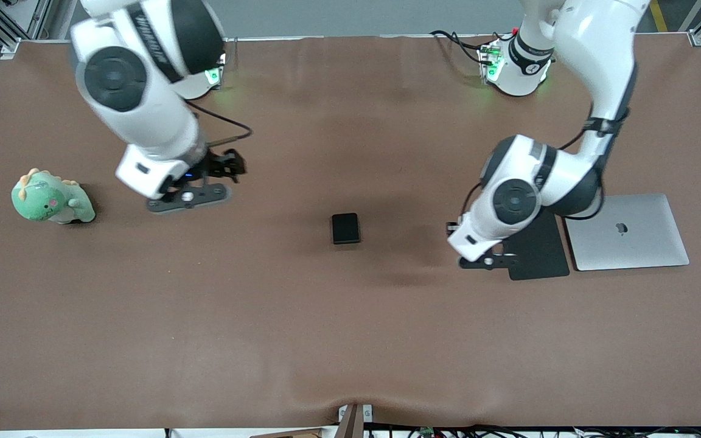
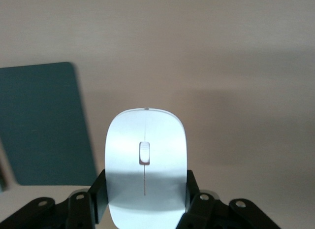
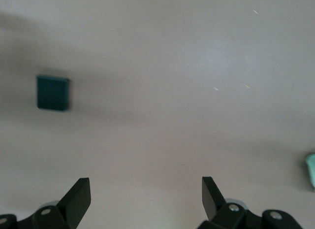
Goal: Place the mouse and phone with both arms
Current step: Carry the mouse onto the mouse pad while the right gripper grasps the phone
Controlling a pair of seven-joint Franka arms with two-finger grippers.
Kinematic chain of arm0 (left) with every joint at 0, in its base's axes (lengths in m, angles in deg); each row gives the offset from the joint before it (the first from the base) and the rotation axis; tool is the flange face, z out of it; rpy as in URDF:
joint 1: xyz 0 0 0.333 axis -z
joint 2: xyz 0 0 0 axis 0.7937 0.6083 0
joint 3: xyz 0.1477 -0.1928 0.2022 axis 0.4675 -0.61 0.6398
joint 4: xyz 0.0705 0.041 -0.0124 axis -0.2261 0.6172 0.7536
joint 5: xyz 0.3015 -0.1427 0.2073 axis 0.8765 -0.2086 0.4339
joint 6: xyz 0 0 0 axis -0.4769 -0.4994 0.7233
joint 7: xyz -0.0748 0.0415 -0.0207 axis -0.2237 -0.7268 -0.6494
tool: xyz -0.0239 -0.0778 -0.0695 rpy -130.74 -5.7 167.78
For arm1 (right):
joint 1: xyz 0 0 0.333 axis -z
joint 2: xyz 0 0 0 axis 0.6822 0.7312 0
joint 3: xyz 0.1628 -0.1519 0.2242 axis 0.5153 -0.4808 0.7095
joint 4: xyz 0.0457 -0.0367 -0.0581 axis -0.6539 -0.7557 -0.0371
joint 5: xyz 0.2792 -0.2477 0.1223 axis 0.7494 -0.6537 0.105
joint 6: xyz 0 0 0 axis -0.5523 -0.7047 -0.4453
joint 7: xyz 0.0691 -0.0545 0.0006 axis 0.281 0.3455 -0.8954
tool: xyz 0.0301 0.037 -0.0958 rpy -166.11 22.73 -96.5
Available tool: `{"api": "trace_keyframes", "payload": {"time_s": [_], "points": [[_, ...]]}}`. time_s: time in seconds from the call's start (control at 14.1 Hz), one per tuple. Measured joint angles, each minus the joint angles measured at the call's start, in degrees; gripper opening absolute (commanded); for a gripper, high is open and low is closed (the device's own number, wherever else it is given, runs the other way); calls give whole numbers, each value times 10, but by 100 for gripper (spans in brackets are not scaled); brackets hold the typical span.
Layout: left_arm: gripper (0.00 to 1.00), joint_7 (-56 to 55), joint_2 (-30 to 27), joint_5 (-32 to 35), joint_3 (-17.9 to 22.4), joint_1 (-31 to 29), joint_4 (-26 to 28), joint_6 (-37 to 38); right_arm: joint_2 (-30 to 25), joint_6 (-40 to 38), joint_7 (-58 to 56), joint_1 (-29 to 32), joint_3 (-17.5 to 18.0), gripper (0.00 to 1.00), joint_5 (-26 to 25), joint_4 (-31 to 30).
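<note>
The white mouse (image 2: 146, 155) sits between the fingers of my left gripper (image 2: 146, 183), which is shut on its sides. In the front view the mouse is hidden under the left arm's wrist (image 1: 484, 240), which hangs over the table at the edge of the black mouse pad (image 1: 542, 252). The pad also shows in the left wrist view (image 2: 44, 125). The black phone (image 1: 345, 228) lies flat mid-table between the two arms, and it shows in the right wrist view (image 3: 52, 92). My right gripper (image 1: 226, 165) is open and empty (image 3: 146, 189) above bare table, toward the right arm's end from the phone.
A closed silver laptop (image 1: 627, 231) lies beside the mouse pad toward the left arm's end. A green plush dinosaur (image 1: 49, 201) stands near the right arm's end of the table; its edge shows in the right wrist view (image 3: 311, 170). The brown table (image 1: 350, 340) is bare nearer the front camera.
</note>
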Motion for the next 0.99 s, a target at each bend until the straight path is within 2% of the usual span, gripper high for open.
{"api": "trace_keyframes", "payload": {"time_s": [0.21,0.36,0.5,0.78,0.99], "points": [[62,47,-13,1,0,-53,31,-1,60,92,16,-20,0,100,41,-2],[62,87,-14,5,1,-93,49,-10,101,122,16,-37,1,100,53,-3],[63,104,-14,36,0,-124,71,-28,144,166,33,-73,2,100,56,-5],[63,108,-13,78,-1,-163,142,-128,245,297,139,-153,1,100,55,-6],[62,117,-10,80,-1,-178,175,-173,286,346,157,-167,-1,100,51,-3]]}}
